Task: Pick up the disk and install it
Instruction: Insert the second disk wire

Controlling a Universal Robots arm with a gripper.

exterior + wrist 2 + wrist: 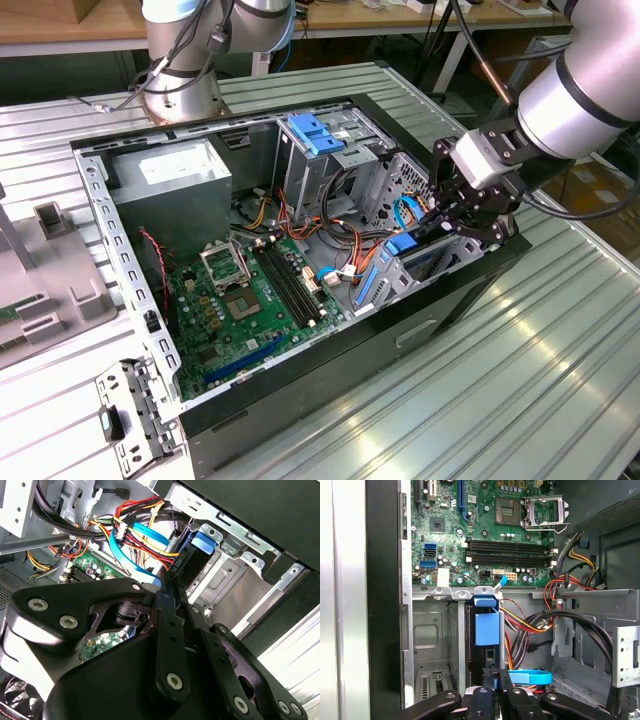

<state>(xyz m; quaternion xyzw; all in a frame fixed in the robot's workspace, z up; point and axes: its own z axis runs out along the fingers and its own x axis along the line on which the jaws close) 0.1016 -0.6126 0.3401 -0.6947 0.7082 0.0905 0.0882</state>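
Disk [486, 630] stands on edge in the drive bay at the case's [330, 350] exterior-view right end, blue carrier tab up. Likely dense, rigid, shock-sensitive; best held by the flat sides. Tool [495, 677] narrow, fingers shut just above the disk's edge. Arm [575, 85] reaches in from that right side, angled downward.

An open black desktop computer case [400, 345] lies on its side on a ribbed metal surface [520, 390]. Inside, a green motherboard [240, 305] covers the floor, with a grey box-shaped power supply [170, 185] behind it toward the exterior view's left. A metal drive cage [330, 165] stands behind the board. At the case's end toward the exterior view's right, the black gripper [462, 215] sits just above the disk in its blue plastic carrier [415, 255], which stands in a metal bay [432, 640].
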